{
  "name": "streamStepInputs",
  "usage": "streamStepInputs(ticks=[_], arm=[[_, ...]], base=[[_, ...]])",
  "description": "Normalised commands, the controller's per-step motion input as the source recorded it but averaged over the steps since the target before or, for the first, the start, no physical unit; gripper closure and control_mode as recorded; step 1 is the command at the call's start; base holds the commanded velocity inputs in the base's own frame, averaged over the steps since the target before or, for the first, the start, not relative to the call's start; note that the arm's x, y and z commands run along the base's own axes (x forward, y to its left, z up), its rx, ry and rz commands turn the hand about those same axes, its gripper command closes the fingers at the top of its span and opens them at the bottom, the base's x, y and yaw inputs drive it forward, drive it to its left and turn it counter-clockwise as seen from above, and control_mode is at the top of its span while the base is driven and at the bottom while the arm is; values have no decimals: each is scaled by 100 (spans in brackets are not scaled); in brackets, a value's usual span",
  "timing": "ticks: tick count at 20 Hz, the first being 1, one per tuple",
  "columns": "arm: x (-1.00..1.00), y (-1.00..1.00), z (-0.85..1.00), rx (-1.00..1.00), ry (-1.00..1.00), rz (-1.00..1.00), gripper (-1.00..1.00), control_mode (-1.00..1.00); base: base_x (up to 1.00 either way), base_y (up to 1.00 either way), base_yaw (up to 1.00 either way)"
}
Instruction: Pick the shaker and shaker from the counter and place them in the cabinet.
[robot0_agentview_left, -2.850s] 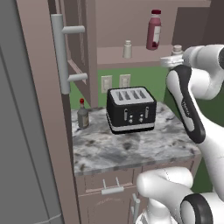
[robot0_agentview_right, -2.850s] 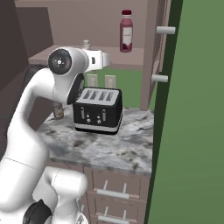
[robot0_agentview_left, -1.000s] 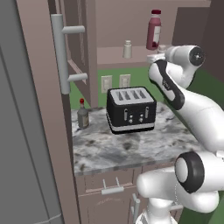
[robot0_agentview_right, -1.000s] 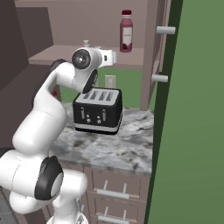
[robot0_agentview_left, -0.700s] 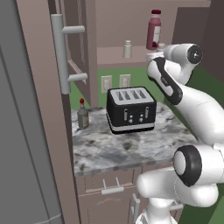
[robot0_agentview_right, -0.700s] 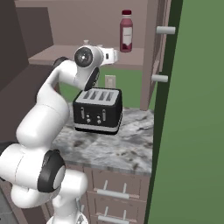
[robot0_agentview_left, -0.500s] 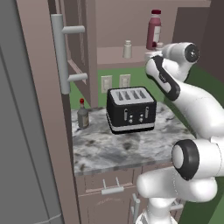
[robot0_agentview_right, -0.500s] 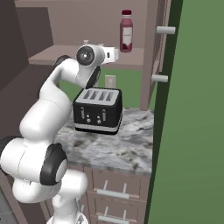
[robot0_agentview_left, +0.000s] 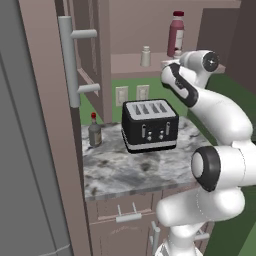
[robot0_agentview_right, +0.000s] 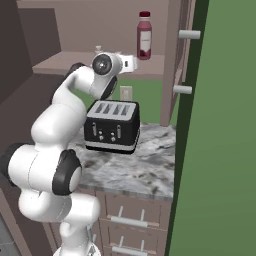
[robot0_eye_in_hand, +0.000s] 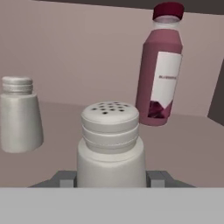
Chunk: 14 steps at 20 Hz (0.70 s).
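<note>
Reaching further into the cabinet (robot0_agentview_left: 150, 65) than a second ago, the fingers (robot0_eye_in_hand: 65, 178) pinch a shaker (robot0_eye_in_hand: 111, 146) upright between them. Left of the fingers the other shaker (robot0_eye_in_hand: 18, 114) stands on the shelf, the maroon bottle (robot0_eye_in_hand: 158, 70) beyond to the right.

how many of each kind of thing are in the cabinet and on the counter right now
shakers: 2, one on the cabinet shelf and one between the gripper fingers
bottles: 2, a tall maroon bottle on the shelf and a dark red-capped bottle on the counter
toasters: 1, black
total: 5
</note>
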Motion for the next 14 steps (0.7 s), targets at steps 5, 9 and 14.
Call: streamStepInputs(ticks=[5, 9, 14], arm=[[37, 0, -12, 0, 0, 0, 100, -100], [38, 0, -23, 0, 0, 0, 100, -100], [38, 0, -25, 0, 0, 0, 100, -100]], base=[[0, 0, 0], [0, 0, 0], [0, 0, 0]])
